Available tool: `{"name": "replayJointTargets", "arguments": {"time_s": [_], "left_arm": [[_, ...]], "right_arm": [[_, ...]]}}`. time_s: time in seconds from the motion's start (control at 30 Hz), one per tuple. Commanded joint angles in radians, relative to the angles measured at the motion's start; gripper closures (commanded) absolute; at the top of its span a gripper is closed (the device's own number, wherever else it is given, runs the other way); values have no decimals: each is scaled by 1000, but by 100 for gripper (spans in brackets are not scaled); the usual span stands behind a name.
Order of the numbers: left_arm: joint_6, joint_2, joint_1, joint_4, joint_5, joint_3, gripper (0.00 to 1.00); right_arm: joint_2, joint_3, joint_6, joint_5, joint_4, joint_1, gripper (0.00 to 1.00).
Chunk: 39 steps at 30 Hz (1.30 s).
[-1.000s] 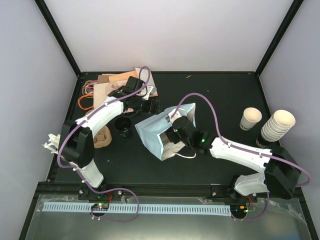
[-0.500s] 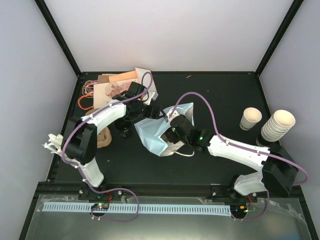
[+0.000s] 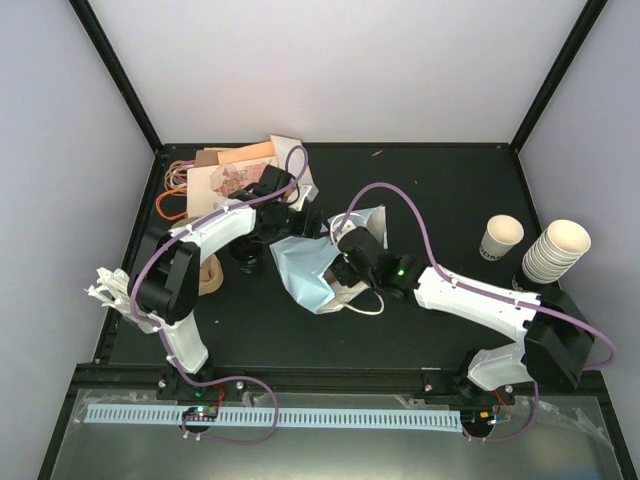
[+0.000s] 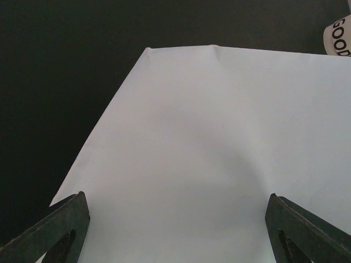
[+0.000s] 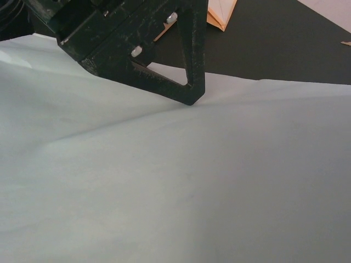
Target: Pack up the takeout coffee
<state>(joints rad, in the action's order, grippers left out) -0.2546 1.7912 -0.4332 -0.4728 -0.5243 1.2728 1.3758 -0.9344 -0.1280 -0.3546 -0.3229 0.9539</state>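
The takeout coffee (image 3: 242, 257) shows as a black lid on the mat left of the bag, partly under my left arm. A pale blue paper bag (image 3: 308, 266) lies on its side mid-table. It fills the left wrist view (image 4: 219, 137) and the right wrist view (image 5: 175, 192). My left gripper (image 3: 304, 222) is open over the bag's far edge, with bag paper between its fingers (image 4: 66, 230). One left finger (image 5: 186, 82) presses the paper in the right wrist view. My right gripper (image 3: 344, 268) is at the bag's mouth, its fingers hidden by paper.
A brown pulp carrier (image 3: 207, 275) sits left of the coffee. Paper bags and orange cord (image 3: 215, 175) lie at the back left. A lidless cream cup (image 3: 500, 238), also in the left wrist view (image 4: 340, 35), and a cup stack (image 3: 553, 252) stand right. Crumpled paper (image 3: 105, 285) lies at the left edge.
My left gripper moved right onto the bag's far edge. The bag has flattened and its mouth has narrowed. My right gripper shifted slightly left with it.
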Motion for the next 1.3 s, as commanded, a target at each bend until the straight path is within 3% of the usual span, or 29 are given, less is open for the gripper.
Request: {"name": "replayJointTargets", "arguments": {"time_s": [0.0, 0.73, 1.27], "left_arm": [[9, 21, 1, -50, -19, 10, 9], [-91, 51, 16, 25, -243, -17, 9], [-196, -12, -66, 133, -304, -129, 9]], "right_arm": [[-16, -47, 20, -13, -1, -5, 59], [-113, -110, 17, 1, -157, -6, 60], [-184, -107, -8, 73, -312, -5, 60]]}}
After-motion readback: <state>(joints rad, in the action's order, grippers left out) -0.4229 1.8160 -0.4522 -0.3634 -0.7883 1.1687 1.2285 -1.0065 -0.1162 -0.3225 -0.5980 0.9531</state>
